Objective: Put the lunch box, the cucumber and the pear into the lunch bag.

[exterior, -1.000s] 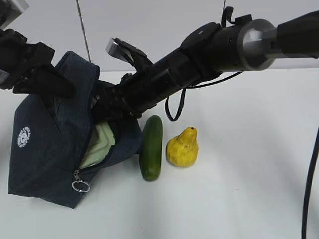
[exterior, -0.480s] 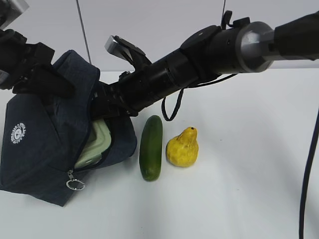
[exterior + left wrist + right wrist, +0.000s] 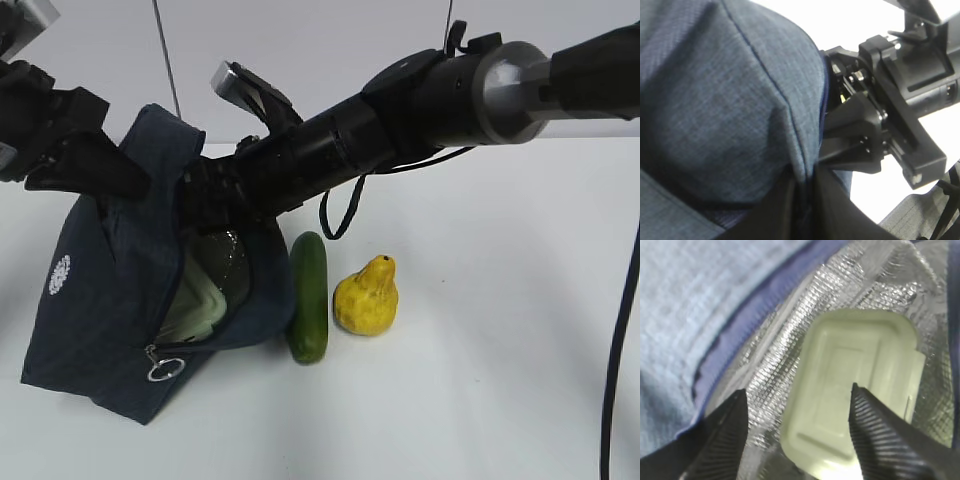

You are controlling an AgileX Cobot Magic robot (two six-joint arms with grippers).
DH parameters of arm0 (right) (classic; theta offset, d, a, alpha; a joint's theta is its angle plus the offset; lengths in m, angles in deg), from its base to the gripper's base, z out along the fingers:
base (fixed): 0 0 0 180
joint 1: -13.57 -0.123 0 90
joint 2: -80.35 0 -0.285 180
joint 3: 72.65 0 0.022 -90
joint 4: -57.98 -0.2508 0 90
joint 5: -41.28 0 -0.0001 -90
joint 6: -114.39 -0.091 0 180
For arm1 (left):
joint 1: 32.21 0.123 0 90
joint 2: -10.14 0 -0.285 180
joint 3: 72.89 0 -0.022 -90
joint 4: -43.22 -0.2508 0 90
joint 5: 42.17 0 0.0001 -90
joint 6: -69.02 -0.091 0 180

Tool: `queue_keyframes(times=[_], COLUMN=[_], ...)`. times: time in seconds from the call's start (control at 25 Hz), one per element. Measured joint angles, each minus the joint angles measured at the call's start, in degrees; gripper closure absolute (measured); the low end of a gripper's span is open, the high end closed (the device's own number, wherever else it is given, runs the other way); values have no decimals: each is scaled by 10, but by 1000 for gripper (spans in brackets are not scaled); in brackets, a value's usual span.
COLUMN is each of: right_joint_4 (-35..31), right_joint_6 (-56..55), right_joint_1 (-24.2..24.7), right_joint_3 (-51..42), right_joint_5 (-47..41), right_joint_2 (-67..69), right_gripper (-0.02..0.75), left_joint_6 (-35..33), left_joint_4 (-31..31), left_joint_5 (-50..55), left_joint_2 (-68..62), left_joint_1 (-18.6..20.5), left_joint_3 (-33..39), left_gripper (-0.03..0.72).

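The navy lunch bag [image 3: 100,300] stands on the white table with its mouth open toward the right. The lunch box [image 3: 855,385] lies inside on the silver lining, its pale green lid showing in the exterior view [image 3: 203,303]. My right gripper [image 3: 799,390] is open just above the lid, at the bag's mouth [image 3: 205,200], and holds nothing. My left gripper [image 3: 805,195] is shut on the bag's upper fabric and holds it up [image 3: 95,165]. The dark green cucumber [image 3: 308,297] lies against the bag's right side. The yellow pear [image 3: 367,297] stands just right of the cucumber.
The zip's metal ring pull [image 3: 163,369] hangs at the bag's lower front. A white round logo [image 3: 60,274] marks its left side. A black cable [image 3: 625,360] hangs at the right edge. White table [image 3: 480,400] spreads to the right and front.
The bag has shifted slightly to the right, now touching the cucumber. The lunch box sits deeper inside it. My right arm has risen slightly.
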Motion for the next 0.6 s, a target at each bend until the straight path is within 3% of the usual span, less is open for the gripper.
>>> queue_keyframes(times=[0.24,0.6], right_joint_4=[23,131], right_joint_6=[0,-31], right_joint_1=[5,22], right_joint_3=[0,0], right_joint_5=[-3,-13], right_joint_2=[-2,-44], right_gripper=[241,241], left_joint_6=[0,0], left_joint_4=[0,-20], left_joint_5=[0,-2], left_joint_2=[0,0], left_joint_1=[0,0], left_joint_3=[0,0], left_gripper=[671,671])
